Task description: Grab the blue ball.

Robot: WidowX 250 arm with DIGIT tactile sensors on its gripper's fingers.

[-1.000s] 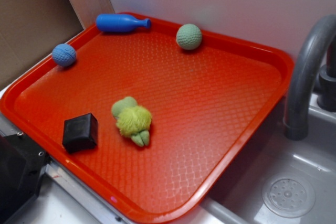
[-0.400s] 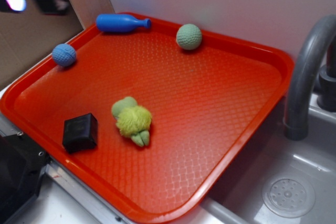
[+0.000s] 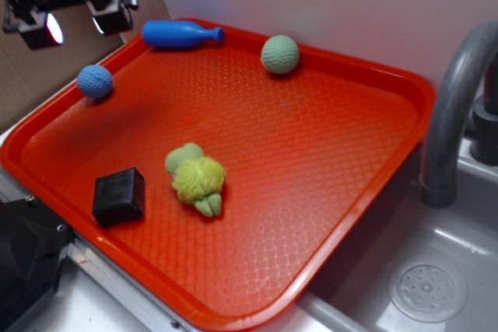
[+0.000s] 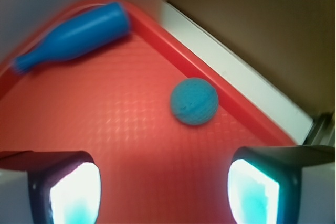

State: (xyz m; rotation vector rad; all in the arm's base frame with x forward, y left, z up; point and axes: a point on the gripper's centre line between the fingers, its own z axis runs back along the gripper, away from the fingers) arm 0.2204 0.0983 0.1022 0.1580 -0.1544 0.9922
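Round blue ball (image 3: 95,82), no long axis, under wide-open empty gripper (image 3: 76,22).

Bare tray floor flanks the blue ball (image 4: 194,101); the tray rim (image 4: 210,80) crowds one side.

Exterior: high, oblique over tray (image 3: 405,83). Wrist: close, downward. Shared: blue ball (image 3: 95,82) corner.

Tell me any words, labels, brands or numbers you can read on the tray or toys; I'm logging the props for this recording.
None: no readable text in either view.
The blue ball, blue pin toy, green ball, black block, fuzzy green toy and red tray carry no print.
The open tool shows none either.
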